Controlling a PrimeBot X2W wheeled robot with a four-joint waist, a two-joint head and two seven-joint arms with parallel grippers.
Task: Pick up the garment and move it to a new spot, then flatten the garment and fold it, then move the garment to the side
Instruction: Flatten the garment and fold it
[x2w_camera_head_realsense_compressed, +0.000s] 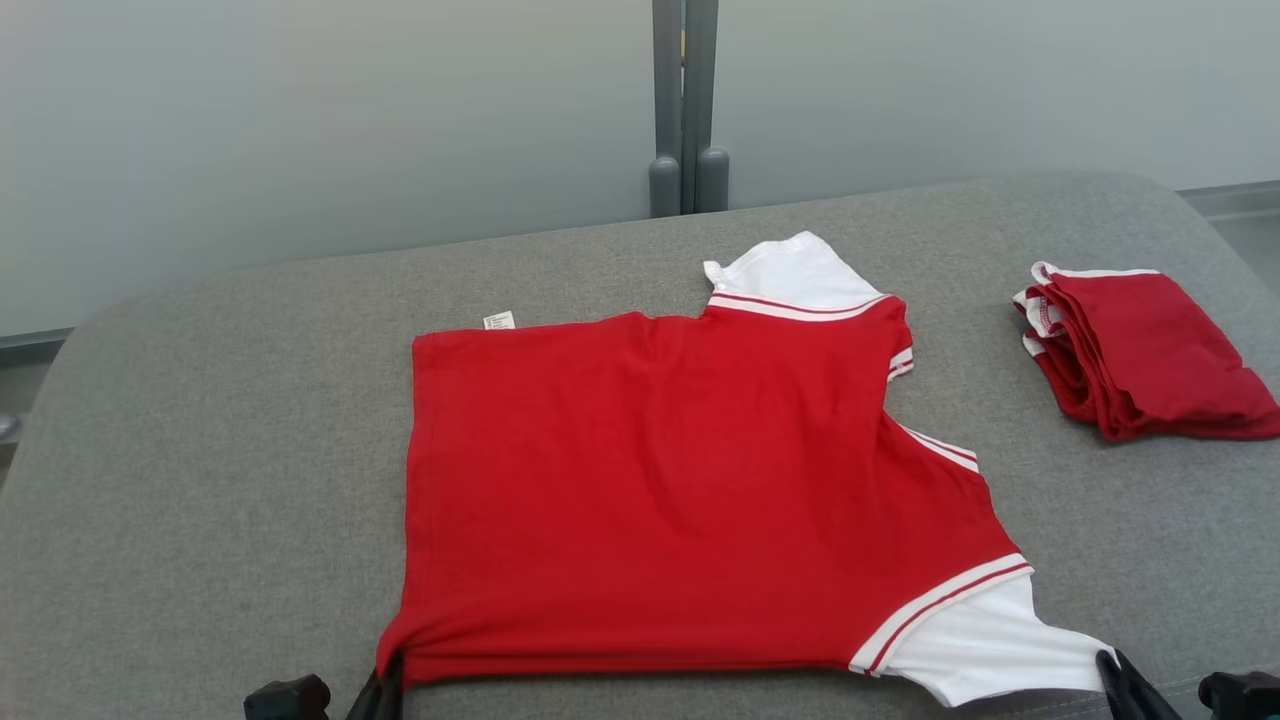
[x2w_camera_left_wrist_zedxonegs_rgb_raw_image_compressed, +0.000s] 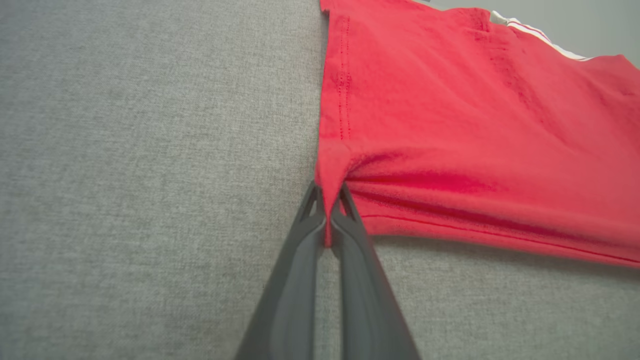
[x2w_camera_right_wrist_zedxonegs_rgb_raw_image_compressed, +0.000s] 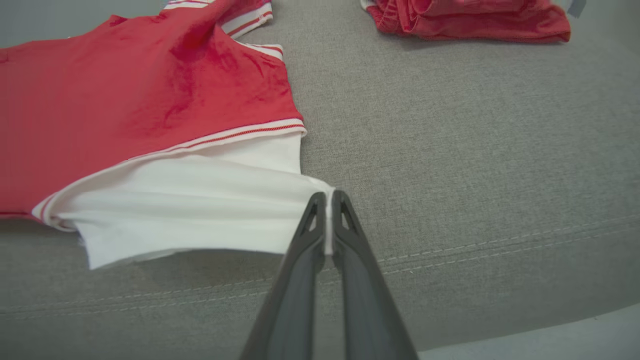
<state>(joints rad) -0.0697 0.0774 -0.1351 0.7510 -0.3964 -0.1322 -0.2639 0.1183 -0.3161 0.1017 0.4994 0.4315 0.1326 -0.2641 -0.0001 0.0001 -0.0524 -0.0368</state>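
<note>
The red garment (x2w_camera_head_realsense_compressed: 680, 480), a shirt with white sleeves and striped trim, lies spread mostly flat in the middle of the grey padded surface (x2w_camera_head_realsense_compressed: 200, 450), its near edge close to the surface's front. 1 far sleeve (x2w_camera_head_realsense_compressed: 795, 272) points toward the back, and 1 near sleeve (x2w_camera_head_realsense_compressed: 985, 640) sticks out at the near right corner. The left gripper (x2w_camera_left_wrist_zedxonegs_rgb_raw_image_compressed: 328, 195) is pinched tight on the garment's near left corner, with red cloth bunched between its 2 dark fingers and small creases fanning from the pinch. The right gripper (x2w_camera_right_wrist_zedxonegs_rgb_raw_image_compressed: 327, 200) is clamped on the outer edge of the near sleeve, a thin white fold showing between its fingertips, with a shadow under the cloth there. Well apart, at the far right of the surface, sits a pile of folded red clothes (x2w_camera_head_realsense_compressed: 1140, 350) with white trim. Behind the surface stands a pale wall (x2w_camera_head_realsense_compressed: 300, 120) with a grey post (x2w_camera_head_realsense_compressed: 685, 100).
</note>
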